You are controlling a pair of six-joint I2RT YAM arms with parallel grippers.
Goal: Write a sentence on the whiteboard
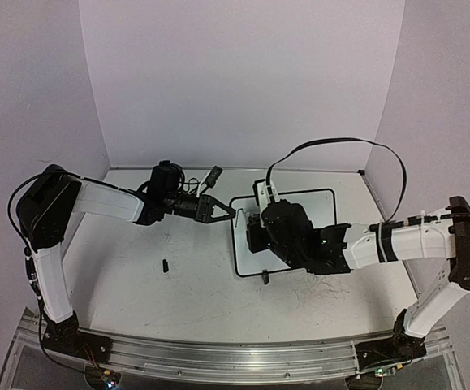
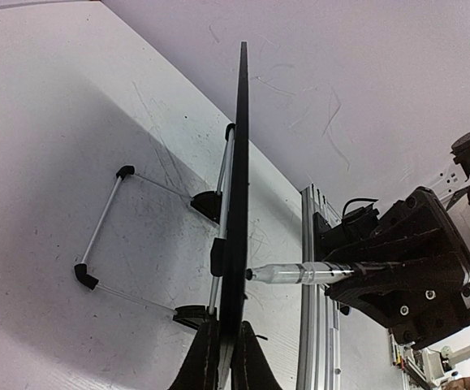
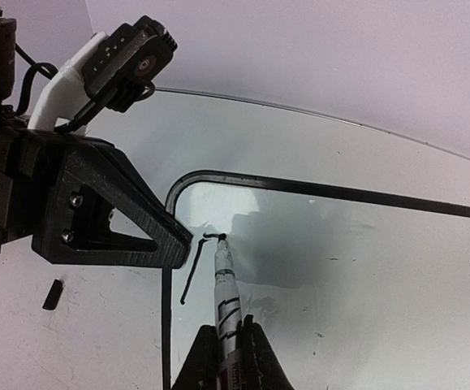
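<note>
The whiteboard stands propped at mid-table, white with a thin black frame. My left gripper is shut on its left edge; in the left wrist view the board runs edge-on up from between the jaws. My right gripper is shut on a white marker, whose tip touches the board near its top left corner. Of the sentence, only one slanted black stroke with a short hook at its top shows beside the tip. The right wrist hides the marker from above.
A small black cap lies on the table left of the board. The board's wire stand with black feet rests behind it. White walls enclose the table at the back and sides. An aluminium rail runs along the near edge.
</note>
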